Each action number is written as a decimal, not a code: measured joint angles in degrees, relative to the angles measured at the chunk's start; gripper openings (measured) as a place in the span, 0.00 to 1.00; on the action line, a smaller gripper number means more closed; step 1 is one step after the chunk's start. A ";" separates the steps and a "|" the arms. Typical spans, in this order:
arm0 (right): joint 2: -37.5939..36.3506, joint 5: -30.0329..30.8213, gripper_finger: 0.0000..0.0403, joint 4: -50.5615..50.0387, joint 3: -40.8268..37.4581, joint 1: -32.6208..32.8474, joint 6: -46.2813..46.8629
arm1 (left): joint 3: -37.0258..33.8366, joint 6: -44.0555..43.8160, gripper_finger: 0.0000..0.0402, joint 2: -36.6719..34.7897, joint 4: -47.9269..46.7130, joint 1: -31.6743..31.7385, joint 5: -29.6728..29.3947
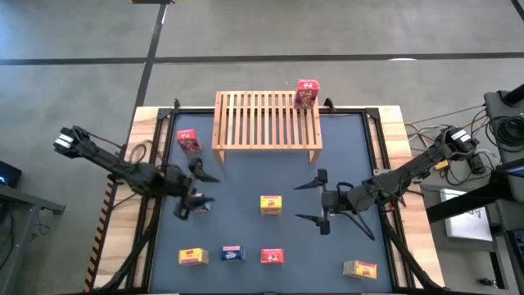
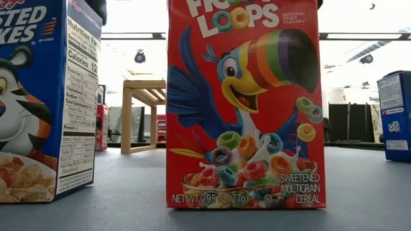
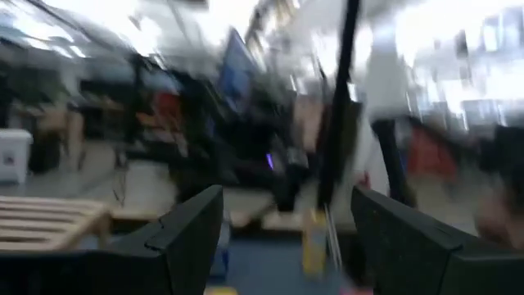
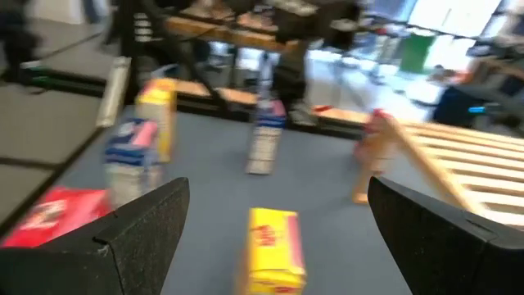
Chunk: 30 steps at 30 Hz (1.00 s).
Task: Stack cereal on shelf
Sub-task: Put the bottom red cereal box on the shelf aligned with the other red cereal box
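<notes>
The wooden slatted shelf stands at the table's far middle. A red cereal box stands upright on its far right corner. Another red box stands on the table left of the shelf. A yellow box stands at the table's middle. My right gripper is open and empty just right of it; in the right wrist view the yellow box lies ahead between the fingers, untouched. My left gripper is open and empty left of the middle; it also shows in the left wrist view.
A row of boxes stands along the near edge: yellow, blue, red and, farther right, yellow. The low view is filled by the red box, with blue boxes at its left and right.
</notes>
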 joint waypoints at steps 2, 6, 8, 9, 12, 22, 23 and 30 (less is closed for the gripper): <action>-1.89 3.68 0.90 -1.85 0.00 0.12 -0.52 | 6.68 2.55 0.63 5.21 -7.48 -0.08 3.60; -6.24 7.00 0.90 -6.62 -0.04 0.22 1.15 | 22.99 4.62 0.63 15.38 -29.78 -0.55 5.28; -8.40 7.00 0.90 -8.55 -0.26 0.22 2.48 | 31.09 3.29 0.63 20.93 -41.52 -0.55 5.23; -9.34 7.00 0.90 -9.67 -0.54 0.24 3.36 | 34.88 2.16 0.63 23.83 -45.67 -0.55 5.23; -11.53 7.00 0.90 -10.97 -1.63 0.24 5.02 | 44.66 0.56 0.63 32.46 -52.23 -0.82 5.25; -16.06 7.13 0.90 -11.06 -6.79 1.58 7.86 | 69.25 -9.22 0.63 54.17 -67.70 -2.68 7.46; -16.53 7.22 0.90 -10.91 -7.36 1.86 8.20 | 70.72 -10.52 0.63 55.71 -68.10 -2.91 7.44; -18.94 14.04 0.90 -9.27 -9.75 4.63 10.48 | 80.24 -17.42 0.63 63.71 -74.64 -5.15 8.29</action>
